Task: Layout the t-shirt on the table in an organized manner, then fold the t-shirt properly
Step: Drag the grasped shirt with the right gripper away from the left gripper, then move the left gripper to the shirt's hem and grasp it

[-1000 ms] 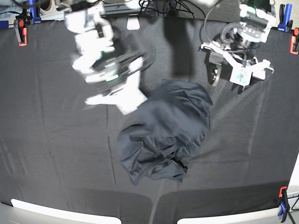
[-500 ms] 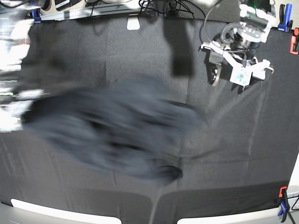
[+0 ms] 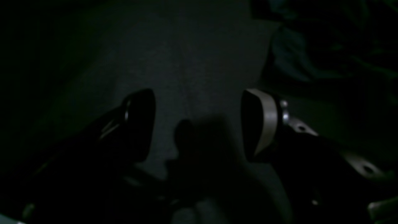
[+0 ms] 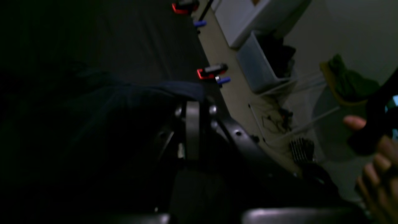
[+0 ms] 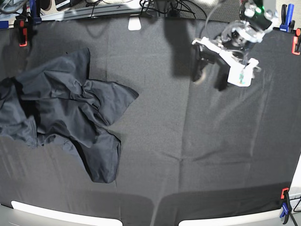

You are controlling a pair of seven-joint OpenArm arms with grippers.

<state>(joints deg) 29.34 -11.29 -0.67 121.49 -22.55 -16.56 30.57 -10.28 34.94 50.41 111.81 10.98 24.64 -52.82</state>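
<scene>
My right gripper (image 4: pixel 192 130), jaws seemingly pinching the t-shirt (image 5: pixel 66 117), has dragged it to the table's (image 5: pixel 188 150) left edge. Left gripper (image 3: pixel 199 124) hovers spread wide; clamps (image 4: pixel 211 73) line the edge.

Both wrist views are very dim and soft, nearly black at their left sides, while the base view is evenly bright, bowed at its edges, with a soft shadow upper centre.

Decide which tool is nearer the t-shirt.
Right: the right tool is shut on the t-shirt at the table's edge; the left tool hangs open, far across.
</scene>
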